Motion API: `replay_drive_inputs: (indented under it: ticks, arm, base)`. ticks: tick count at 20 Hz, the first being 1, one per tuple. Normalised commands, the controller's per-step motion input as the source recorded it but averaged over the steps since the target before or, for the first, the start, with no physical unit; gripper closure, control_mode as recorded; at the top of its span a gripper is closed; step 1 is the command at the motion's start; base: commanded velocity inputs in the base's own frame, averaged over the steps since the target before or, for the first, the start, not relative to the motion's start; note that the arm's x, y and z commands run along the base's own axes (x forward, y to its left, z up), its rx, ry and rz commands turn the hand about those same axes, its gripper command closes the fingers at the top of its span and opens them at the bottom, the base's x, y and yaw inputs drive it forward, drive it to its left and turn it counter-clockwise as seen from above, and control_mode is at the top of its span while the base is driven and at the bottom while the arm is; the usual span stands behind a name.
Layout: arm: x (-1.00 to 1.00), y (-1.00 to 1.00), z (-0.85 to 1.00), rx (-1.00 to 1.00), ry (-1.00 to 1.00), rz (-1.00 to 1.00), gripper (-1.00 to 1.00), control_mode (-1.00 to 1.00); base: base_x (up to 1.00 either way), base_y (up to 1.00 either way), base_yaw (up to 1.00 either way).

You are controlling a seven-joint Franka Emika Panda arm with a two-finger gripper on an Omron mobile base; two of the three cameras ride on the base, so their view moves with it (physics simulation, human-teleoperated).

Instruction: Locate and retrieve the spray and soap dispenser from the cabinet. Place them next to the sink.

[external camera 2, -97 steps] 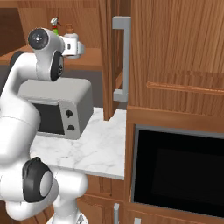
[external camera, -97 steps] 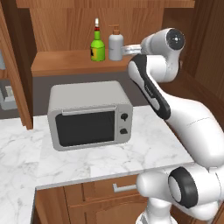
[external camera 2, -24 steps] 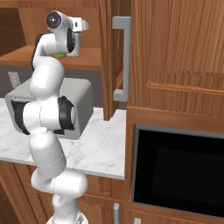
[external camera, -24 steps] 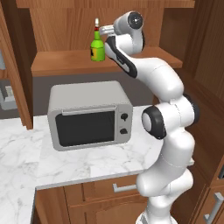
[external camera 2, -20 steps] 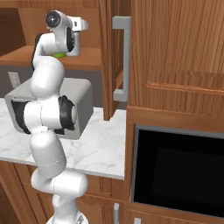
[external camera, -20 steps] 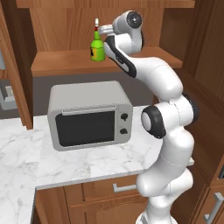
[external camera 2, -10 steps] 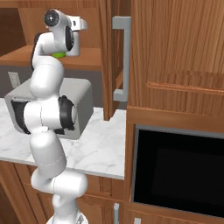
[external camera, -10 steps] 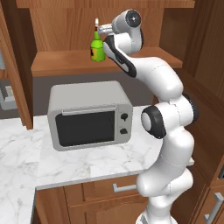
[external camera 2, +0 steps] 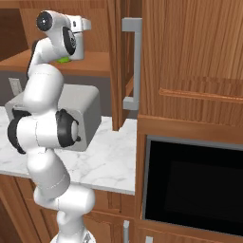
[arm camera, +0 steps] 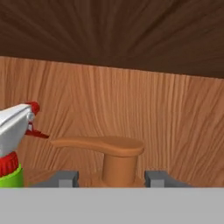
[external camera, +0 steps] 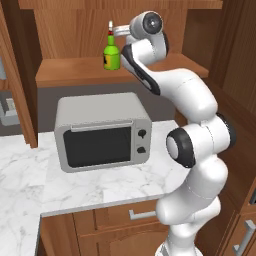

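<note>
The soap dispenser's orange pump top (arm camera: 107, 146) stands right between my gripper's (arm camera: 111, 178) two dark finger tips, which are closed in on the bottle below it. Over the wooden shelf (external camera: 75, 72) of the cabinet, my gripper (external camera: 121, 31) sits just right of the green spray (external camera: 111, 54). The dispenser's pale body shows below my hand there. The spray's white and red nozzle (arm camera: 11, 144) shows at the left of the hand view, and a bit of green (external camera 2: 61, 60) peeks from behind my arm. The sink is out of view.
A grey microwave (external camera: 102, 130) stands on the white marble counter (external camera: 30, 185) right under the shelf. The open cabinet door with its long grey handle (external camera 2: 137, 61) hangs to my right. Below it is a black oven front (external camera 2: 190, 185).
Since the oldest frames my arm has risen and reached into the shelf, partly covering the dispenser beside the spray. Over the last second the arm has barely moved.
</note>
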Motion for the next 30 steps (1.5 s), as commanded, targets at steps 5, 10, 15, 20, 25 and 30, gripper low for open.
replay_drive_inputs:
  ticks: [5, 10, 15, 20, 25, 30]
  arm:
    - [-0.56, 0.23, 0.0, 0.0, -0.06, -0.11, 1.0, -1.0]
    - [-0.7, 0.08, 0.04, 0.0, -0.01, -0.11, 1.0, -1.0]
    - [-0.94, 0.0, 0.05, 0.04, -0.01, -0.14, 1.0, -1.0]
    - [-0.99, 0.0, 0.11, 0.05, -0.04, -0.14, 1.0, -1.0]
    - [-0.92, 0.0, 0.25, 0.01, -0.06, -0.11, 1.0, -1.0]
    - [-0.87, 0.0, 0.03, 0.0, 0.02, -0.04, 1.0, -1.0]
  base:
    - [0.0, 0.0, 0.0]
    - [0.0, 0.0, 0.0]
    - [0.0, 0.0, 0.0]
    - [0.0, 0.0, 0.0]
    - [0.0, 0.0, 0.0]
    - [0.0, 0.0, 0.0]
